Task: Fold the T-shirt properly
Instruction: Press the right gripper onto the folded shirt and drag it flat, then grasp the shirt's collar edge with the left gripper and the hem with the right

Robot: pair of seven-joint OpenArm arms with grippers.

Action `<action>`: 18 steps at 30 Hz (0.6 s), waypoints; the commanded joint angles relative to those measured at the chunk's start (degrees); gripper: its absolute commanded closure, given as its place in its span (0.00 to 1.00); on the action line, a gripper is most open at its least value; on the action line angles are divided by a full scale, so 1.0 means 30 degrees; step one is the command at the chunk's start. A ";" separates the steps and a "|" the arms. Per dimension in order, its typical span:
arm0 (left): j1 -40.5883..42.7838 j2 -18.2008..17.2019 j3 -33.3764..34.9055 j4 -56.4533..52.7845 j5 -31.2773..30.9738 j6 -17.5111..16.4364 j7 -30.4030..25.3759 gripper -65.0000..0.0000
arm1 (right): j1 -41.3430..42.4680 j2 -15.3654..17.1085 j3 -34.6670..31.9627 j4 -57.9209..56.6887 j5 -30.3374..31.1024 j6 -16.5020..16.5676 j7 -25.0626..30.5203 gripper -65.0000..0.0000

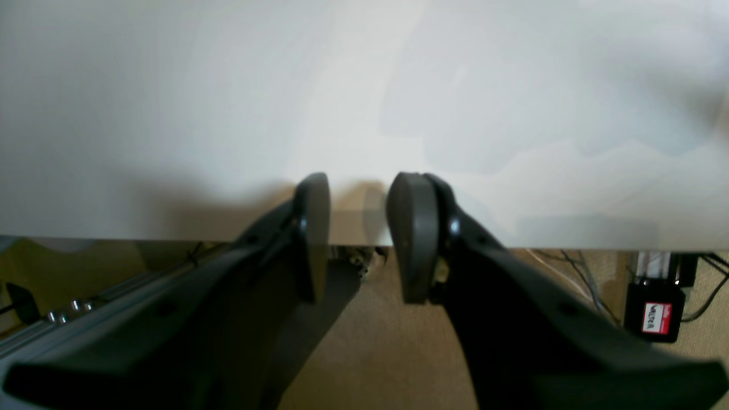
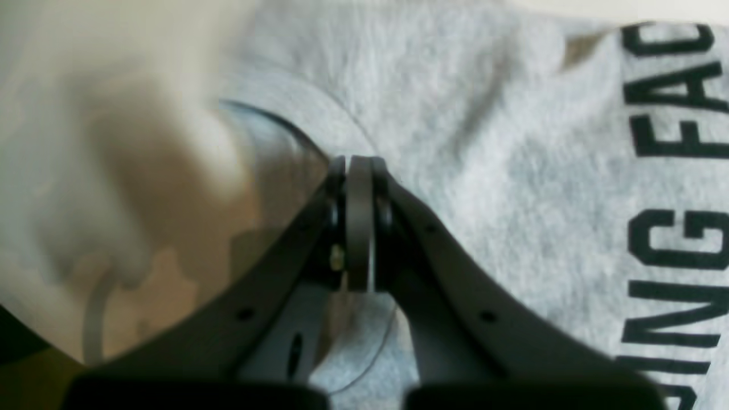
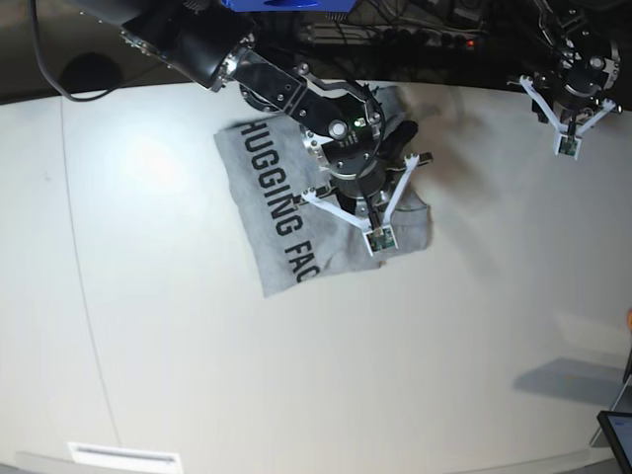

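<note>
The light grey T-shirt [image 3: 286, 212] lies partly folded on the white table [image 3: 296, 375], black block lettering [image 3: 281, 212] facing up. It fills the middle and right of the right wrist view [image 2: 501, 171]. My right gripper [image 2: 359, 165] is shut, its fingertips empty above the shirt. Blurred shadows lie on the bare table on the left. In the base view this gripper [image 3: 360, 188] sits over the shirt's right part. My left gripper [image 1: 359, 193] is open and empty over bare table at its edge, far from the shirt, at the back right of the base view [image 3: 571, 104].
The table's edge [image 1: 569, 245] runs just under the left fingers, with carpet, cables and a black box [image 1: 655, 316] below. A dark object [image 3: 617, 434] stands at the front right corner of the table.
</note>
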 commanded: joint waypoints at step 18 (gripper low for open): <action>-0.0494 0.0017 0.0361 0.1214 -0.2006 0.0134 -0.0229 0.69 | 0.1874 0.1986 0.2150 0.2706 -0.1684 -0.0010 -0.0586 1.00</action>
